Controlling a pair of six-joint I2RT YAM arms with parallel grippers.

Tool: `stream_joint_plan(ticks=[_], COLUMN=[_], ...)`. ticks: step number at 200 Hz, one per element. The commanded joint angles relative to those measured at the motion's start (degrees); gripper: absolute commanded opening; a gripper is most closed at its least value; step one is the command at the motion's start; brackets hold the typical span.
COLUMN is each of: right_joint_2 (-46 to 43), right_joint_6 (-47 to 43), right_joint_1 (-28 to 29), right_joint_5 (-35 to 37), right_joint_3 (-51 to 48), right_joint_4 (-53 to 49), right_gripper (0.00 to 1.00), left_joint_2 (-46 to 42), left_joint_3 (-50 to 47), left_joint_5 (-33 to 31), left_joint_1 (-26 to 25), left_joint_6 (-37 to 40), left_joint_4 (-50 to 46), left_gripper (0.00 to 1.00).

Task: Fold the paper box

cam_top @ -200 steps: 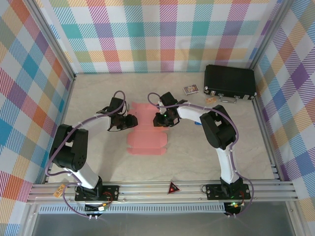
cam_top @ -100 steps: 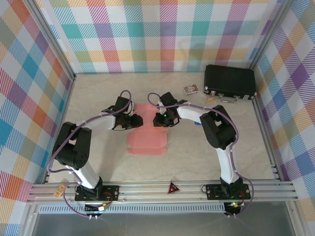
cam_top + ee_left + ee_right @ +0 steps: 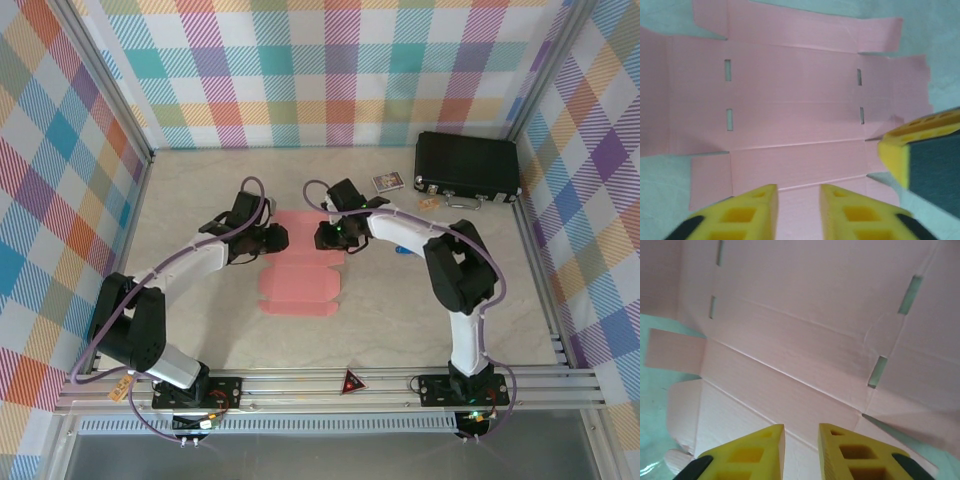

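The paper box (image 3: 300, 285) lies flat on the table as a salmon-pink die-cut sheet with flaps and slots. My left gripper (image 3: 278, 240) is at the sheet's far left part and my right gripper (image 3: 322, 238) at its far right part, facing each other. In the left wrist view the sheet (image 3: 790, 100) spreads under my left gripper (image 3: 799, 195), whose yellow fingers stand a narrow gap apart with nothing between them. The right gripper's finger (image 3: 920, 150) shows at the sheet's edge. In the right wrist view my right gripper (image 3: 801, 435) is also slightly open over the creased sheet (image 3: 805, 315).
A black case (image 3: 467, 165) stands at the back right, with a small printed packet (image 3: 388, 181) and a tan scrap (image 3: 430, 203) beside it. Plaid walls close in three sides, and a metal rail (image 3: 330, 385) runs along the near edge.
My left gripper has moved right and farther onto the sheet, and its jaws have narrowed. My right gripper shifted slightly away and opened a little.
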Motion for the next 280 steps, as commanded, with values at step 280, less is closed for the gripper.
stream_joint_plan(ticks=[280], right_joint_2=[-1.49], right_joint_6=[8.4], right_joint_1=[-3.23], right_joint_5=[-1.13], right_joint_3=[-9.57], right_joint_4=[5.04], right_gripper=[0.37], left_joint_2=[18.24], left_joint_3=[-1.51], left_joint_5=[3.13], left_joint_1=[-4.45], left_joint_6=[-7.08], left_joint_4=[8.21], left_gripper=[0.0])
